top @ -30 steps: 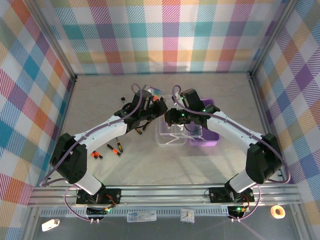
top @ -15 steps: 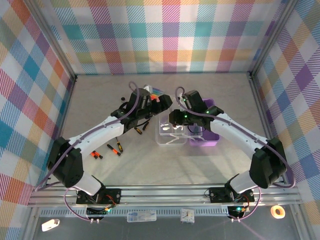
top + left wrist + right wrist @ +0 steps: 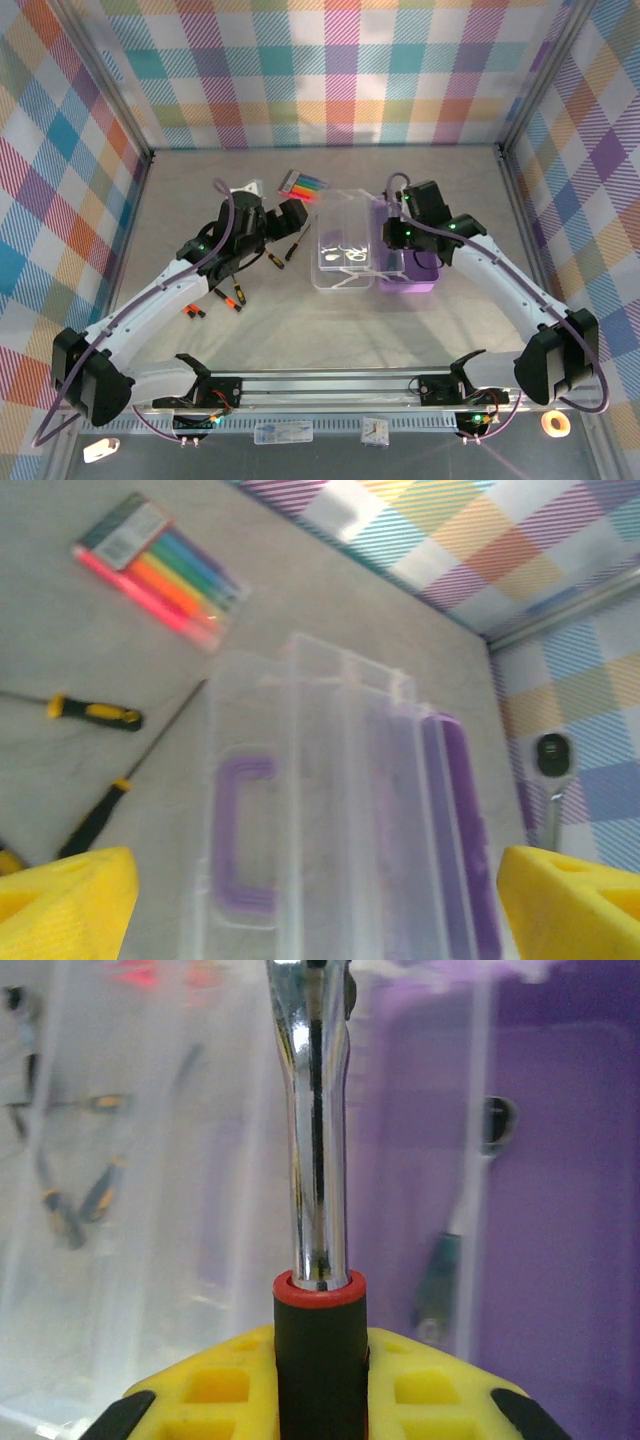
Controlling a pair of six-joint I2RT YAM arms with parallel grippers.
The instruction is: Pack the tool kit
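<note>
Two halves: clear lid [image 3: 330, 225] lies open beside purple base [image 3: 425, 272]; left pincer [image 3: 320, 900] apart, right pincer [image 3: 320, 1360] clamped on chrome-shafted tool [image 3: 318, 1160].

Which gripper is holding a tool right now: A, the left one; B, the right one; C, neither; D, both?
B: the right gripper is shut on a chrome-shafted tool with a black handle, while the left gripper stands wide open with nothing in it.

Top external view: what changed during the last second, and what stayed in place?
The left gripper opened and drew back to the left. The right gripper, shut on a chrome-shafted tool, moved right toward the purple base. The clear lid, markers and loose screwdrivers stayed put.
</note>
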